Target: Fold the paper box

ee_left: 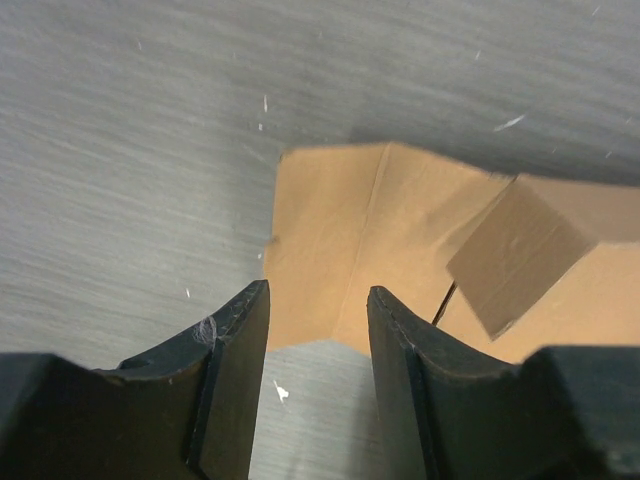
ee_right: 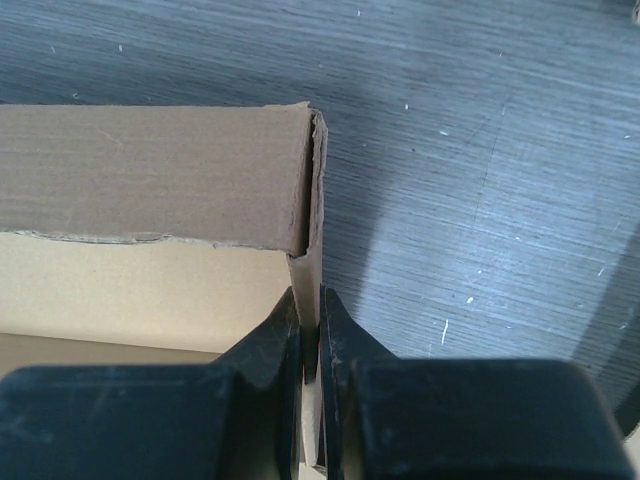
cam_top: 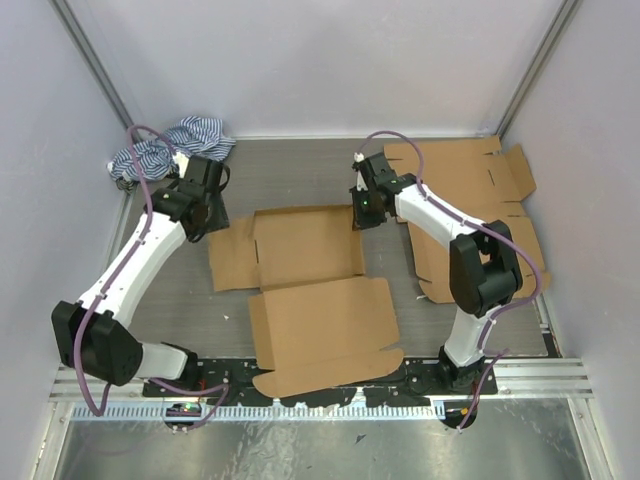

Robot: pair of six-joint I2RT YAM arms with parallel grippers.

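**Right claw pinching the box wall, left claw spread**

The paper box (cam_top: 310,290) lies mid-table between your two arms. Its large front panel is flat toward the bases, and its back section is partly raised. Your right gripper (ee_right: 310,325) is pressed together on the upright right wall (ee_right: 312,200), just below its top corner. Your left gripper (ee_left: 318,305) hangs spread above the box's left flap (cam_top: 230,262) with nothing between its fingers. Flat cardboard sheets (cam_top: 470,185) lie at the back right, and a striped cloth (cam_top: 170,150) is bunched in the back left corner.
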